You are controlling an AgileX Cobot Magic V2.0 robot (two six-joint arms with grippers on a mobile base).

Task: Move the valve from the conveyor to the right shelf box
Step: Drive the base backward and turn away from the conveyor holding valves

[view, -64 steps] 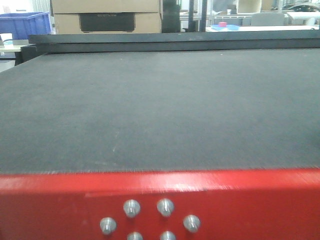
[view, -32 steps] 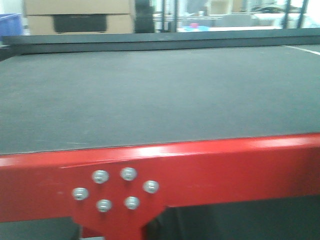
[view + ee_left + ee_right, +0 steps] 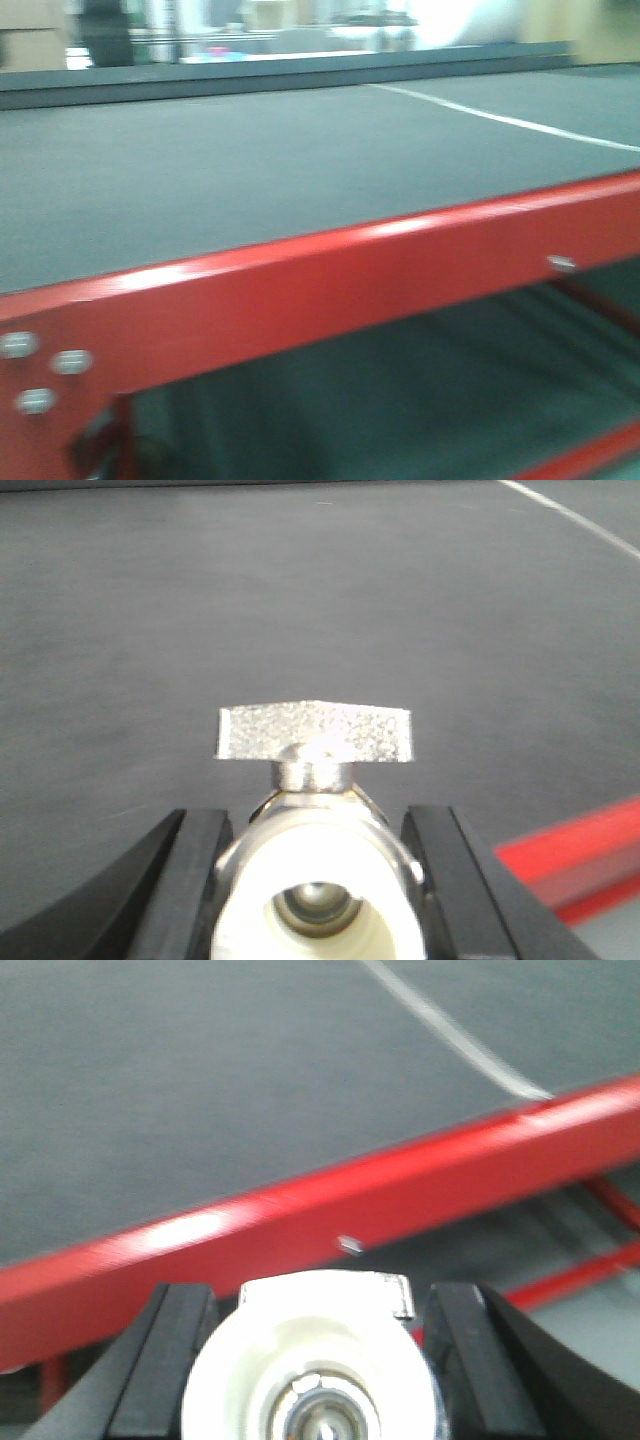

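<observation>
The conveyor's dark grey belt (image 3: pixel 250 170) lies on its red frame (image 3: pixel 350 280) and fills the blurred front view. In the left wrist view my left gripper (image 3: pixel 318 825) is shut on a metal valve (image 3: pixel 315 880) with a white end and a flat silver handle (image 3: pixel 315 732), held above the belt (image 3: pixel 300 600). In the right wrist view my right gripper (image 3: pixel 320 1300) is shut on a second valve (image 3: pixel 310 1360), white end toward the camera, over the frame's red edge (image 3: pixel 300 1210). The right shelf box is out of view.
A white line (image 3: pixel 500 118) crosses the belt at the far right. Bolts (image 3: pixel 50 365) sit at the frame's lower left. Under the belt run a dark lower level and a red rail (image 3: pixel 590 455). Blurred boxes and racks (image 3: pixel 250 20) stand behind.
The front view has swung to the right: the frame's bolts slid to the far left, the red edge now slants, and the white line has come into view.
</observation>
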